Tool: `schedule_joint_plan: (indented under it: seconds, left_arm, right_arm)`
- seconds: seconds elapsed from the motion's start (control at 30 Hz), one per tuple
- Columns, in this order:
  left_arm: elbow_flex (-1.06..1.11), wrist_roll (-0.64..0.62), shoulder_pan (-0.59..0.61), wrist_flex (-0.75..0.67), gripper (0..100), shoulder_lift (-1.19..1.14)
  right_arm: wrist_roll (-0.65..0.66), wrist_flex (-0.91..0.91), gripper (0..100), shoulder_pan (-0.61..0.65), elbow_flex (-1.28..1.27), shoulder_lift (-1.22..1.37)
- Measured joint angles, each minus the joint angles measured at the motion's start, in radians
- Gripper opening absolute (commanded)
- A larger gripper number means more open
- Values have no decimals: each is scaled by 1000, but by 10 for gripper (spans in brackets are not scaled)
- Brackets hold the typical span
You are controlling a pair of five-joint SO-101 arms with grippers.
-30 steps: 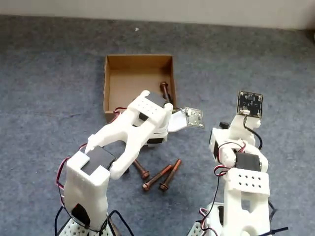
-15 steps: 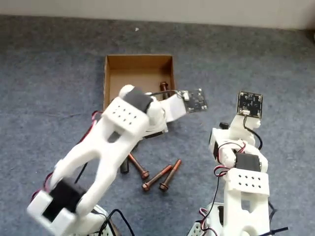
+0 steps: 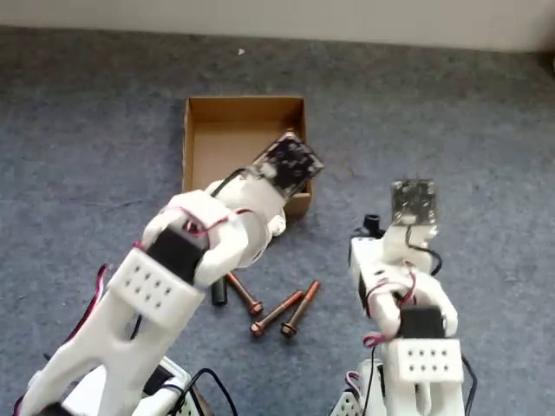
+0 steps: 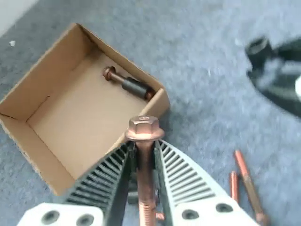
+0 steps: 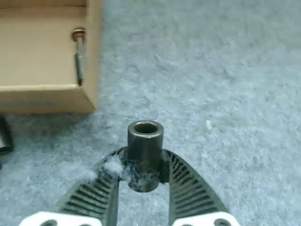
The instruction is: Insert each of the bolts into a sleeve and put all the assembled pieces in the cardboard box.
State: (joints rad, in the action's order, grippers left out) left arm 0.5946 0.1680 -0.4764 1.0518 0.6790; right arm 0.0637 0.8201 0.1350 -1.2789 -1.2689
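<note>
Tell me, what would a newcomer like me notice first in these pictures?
Each arm holds a part: the left gripper grips a copper bolt near the cardboard box, and the right gripper grips a dark sleeve. One assembled piece already lies in the box. Three loose bolts lie on the grey carpet between the arms.

Bolt (image 4: pixel 144 155) in left fingers (image 4: pixel 182 175); sleeve (image 5: pixel 145 149) in right fingers (image 5: pixel 188 190); assembled piece (image 4: pixel 129 84) in cardboard box (image 4: pixel 75 117); three loose bolts (image 3: pixel 282 314)
</note>
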Motion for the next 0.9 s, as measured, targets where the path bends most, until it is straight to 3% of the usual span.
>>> schedule_joint_plan:
  seconds: [0.3, 0.5, 0.7, 0.9]
  left_arm:
    - [221, -253, 0, -272, 5, 282]
    - [230, -391, 0, -313, 5, 431]
    - [259, -494, 0, -316, 5, 520]
    - [361, -523, 2, -411, 5, 588]
  right_arm:
    - [18, 0, 6, 201, -120, -345]
    - [23, 0, 6, 331, -199, -532]
    - [64, -55, 6, 433, -249, -549]
    - [68, -135, 6, 539, -258, -549]
